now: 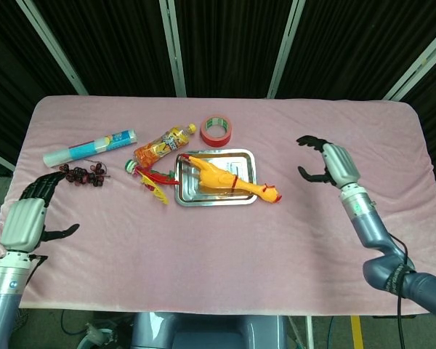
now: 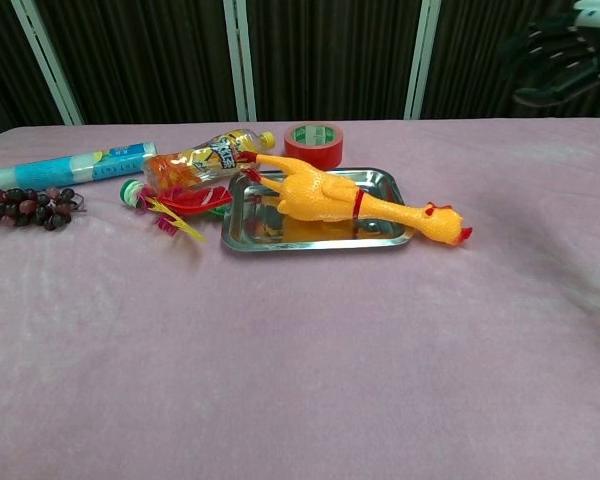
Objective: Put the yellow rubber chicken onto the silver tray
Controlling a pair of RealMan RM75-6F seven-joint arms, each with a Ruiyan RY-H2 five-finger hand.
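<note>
The yellow rubber chicken [image 1: 227, 181] lies across the silver tray [image 1: 241, 156], its body on the tray floor, its red feet at the tray's far left corner, and its neck and red-combed head [image 2: 442, 222] hanging out over the right rim onto the cloth; a red band rings its neck. Just left of the tray lie a red and yellow feathered toy [image 1: 154, 179], an orange drink bottle [image 1: 162, 143] and a green cap [image 1: 129, 166]; a red tape roll [image 1: 216, 129] sits behind the tray; further left are a bunch of dark grapes [image 1: 83, 173] and a blue and white tube [image 1: 89, 147].

Everything rests on a pink cloth [image 1: 218, 254] covering the table; behind it hang black curtains with pale metal posts.

The right hand [image 1: 328, 163] hovers well right of the tray, fingers spread and curved, holding nothing; the left hand [image 1: 29, 213] is at the table's left edge near the grapes, fingers apart and empty.
</note>
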